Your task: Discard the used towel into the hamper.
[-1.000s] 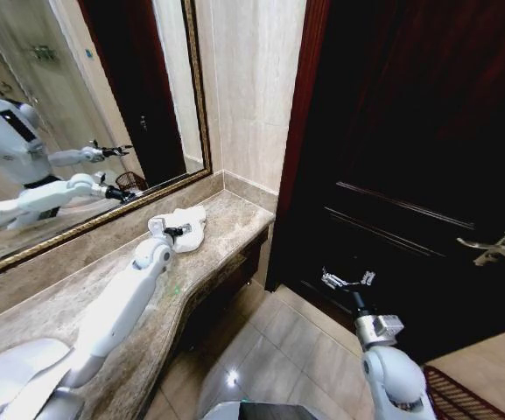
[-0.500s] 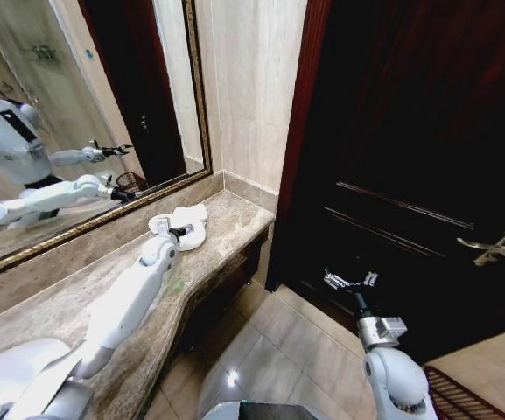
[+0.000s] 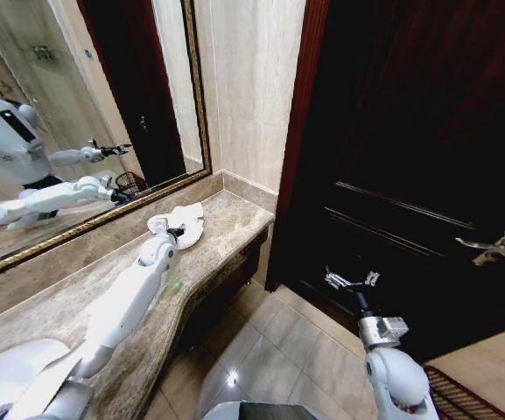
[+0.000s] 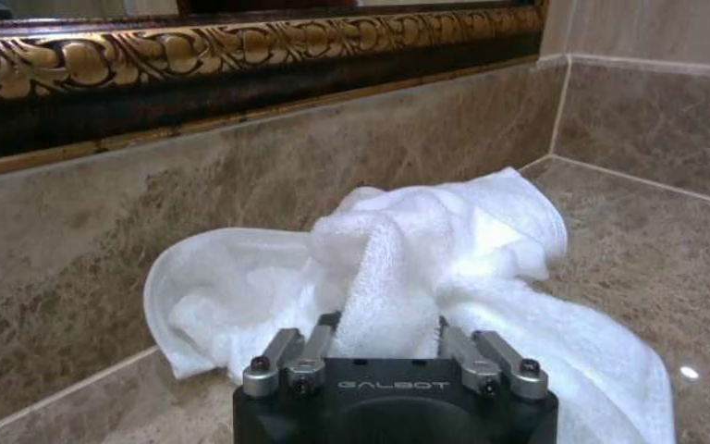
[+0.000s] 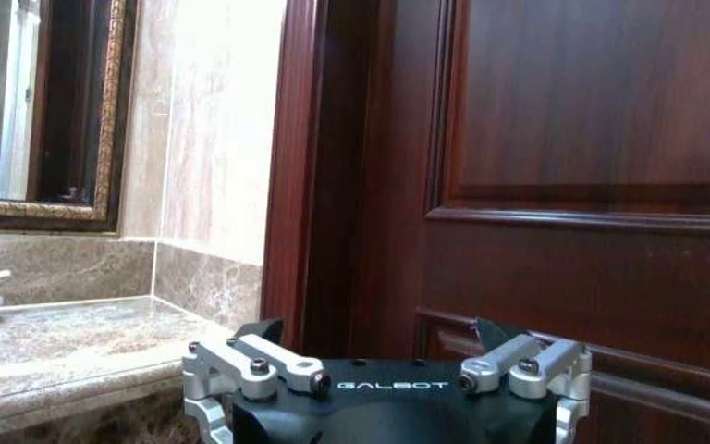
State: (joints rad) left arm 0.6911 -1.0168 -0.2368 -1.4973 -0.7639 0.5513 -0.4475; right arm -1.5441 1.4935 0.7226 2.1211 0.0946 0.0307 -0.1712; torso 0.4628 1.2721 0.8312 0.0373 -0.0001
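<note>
Right gripper (image 3: 349,281) hangs nearest, low over the floor tiles (image 3: 270,346) in front of the dark wooden door (image 3: 410,157), well clear of the counter. Its fingers stand spread apart with nothing between them, as the right wrist view shows (image 5: 386,347). This arm looks idle.

Left arm reaches out along the marble counter (image 3: 226,232) toward its far corner, where counter meets the side wall and the gilt-framed mirror (image 3: 77,105). Left gripper (image 3: 178,232) is at the towel (image 3: 182,220). In the left wrist view the gripper (image 4: 386,344) has a ridge of the white towel (image 4: 454,240) running up between its fingers, which are closing on that fold. The cloth is bunched upward at the pinch; the rest of it lies on the counter against the backsplash (image 4: 108,231).

Step in hand, by my reading: the grasp is being made, the lift not yet started. Towel not yet clear of the counter.

Hamper: a dark wicker basket (image 3: 130,182) shows as a reflection in the mirror, so it stands somewhere behind or beside the robot; exact spot cannot be told.

Next move likely calls for raising the towel free without dragging the loose tail, then turning toward the hamper.
</note>
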